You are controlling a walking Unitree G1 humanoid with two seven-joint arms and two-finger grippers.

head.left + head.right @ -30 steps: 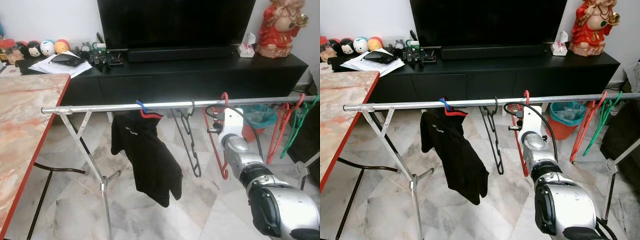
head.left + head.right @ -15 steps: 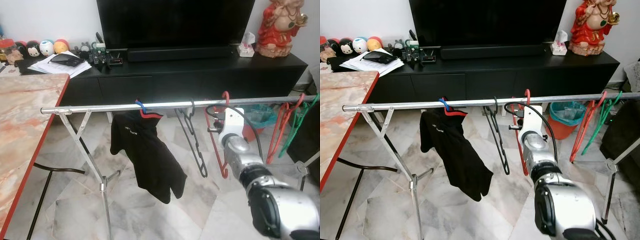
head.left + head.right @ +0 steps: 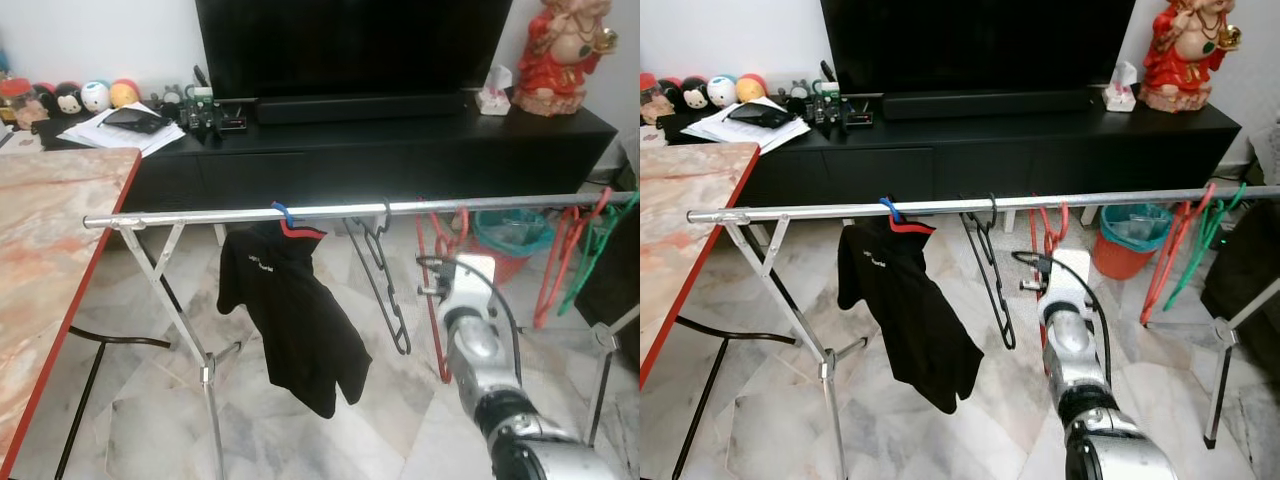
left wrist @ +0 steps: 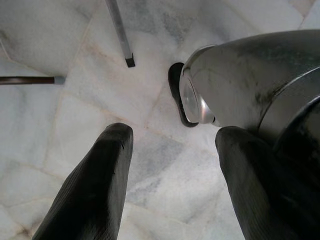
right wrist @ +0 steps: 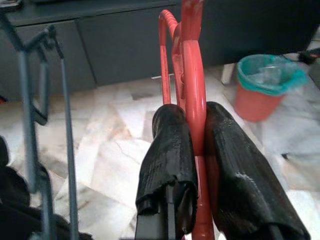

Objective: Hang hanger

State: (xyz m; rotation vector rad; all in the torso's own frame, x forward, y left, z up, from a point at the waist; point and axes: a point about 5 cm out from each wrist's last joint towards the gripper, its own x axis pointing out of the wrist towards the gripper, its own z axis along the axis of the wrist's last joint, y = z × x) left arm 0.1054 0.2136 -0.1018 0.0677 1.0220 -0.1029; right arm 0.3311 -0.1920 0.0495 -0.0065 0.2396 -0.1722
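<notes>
A red hanger [image 3: 437, 300] is held upright by my right gripper [image 5: 195, 145], whose black fingers [image 5: 167, 145] are shut on its neck. Its hook [image 3: 461, 216] sits right at the underside of the silver rail [image 3: 250, 214], and I cannot tell whether it touches. The right arm [image 3: 480, 350] reaches forward from the lower right. My left gripper [image 4: 170, 165] hangs open over the marble floor with nothing between its fingers.
On the rail hang a black garment [image 3: 300, 320], an empty black hanger [image 3: 385, 290], and red [image 3: 558, 262] and green hangers [image 3: 598, 245] at the right end. A marble table [image 3: 50, 260] stands left, a black TV console [image 3: 400, 140] behind, an orange bin [image 3: 1130, 240] beyond.
My right arm has dropped lower with the red hanger; its hook stood above the rail before and now sits at the rail's underside. The black garment and black hanger have swung slightly.
</notes>
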